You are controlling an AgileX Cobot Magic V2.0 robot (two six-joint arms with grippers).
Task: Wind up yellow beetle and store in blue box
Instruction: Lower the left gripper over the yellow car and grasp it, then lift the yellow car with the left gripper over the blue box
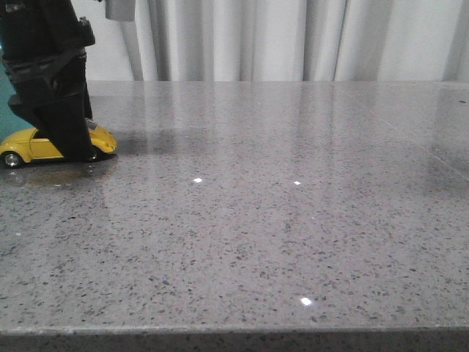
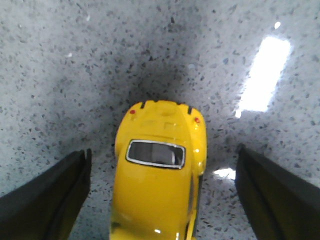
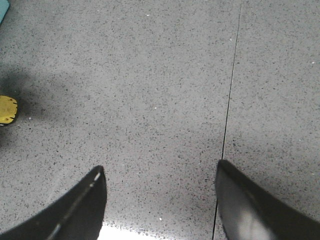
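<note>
The yellow beetle (image 1: 29, 147) stands on its wheels on the grey stone table at the far left. My left gripper (image 1: 69, 143) is lowered over its middle. In the left wrist view the beetle (image 2: 160, 200) lies between the two black fingers (image 2: 50, 200), with a clear gap on each side; the left gripper (image 2: 162, 150) is open and touches nothing. Only a sliver of the blue box (image 1: 4, 117) shows at the left edge behind the arm, and a corner in the right wrist view (image 3: 2, 7). My right gripper (image 3: 160, 166) is open and empty above bare table, out of the front view.
The grey speckled table (image 1: 256, 220) stretches to the right and to its front edge. A thin seam (image 3: 227, 120) runs across the slab under the right gripper. One end of the beetle (image 3: 7, 109) shows in the right wrist view. White curtains hang behind the table.
</note>
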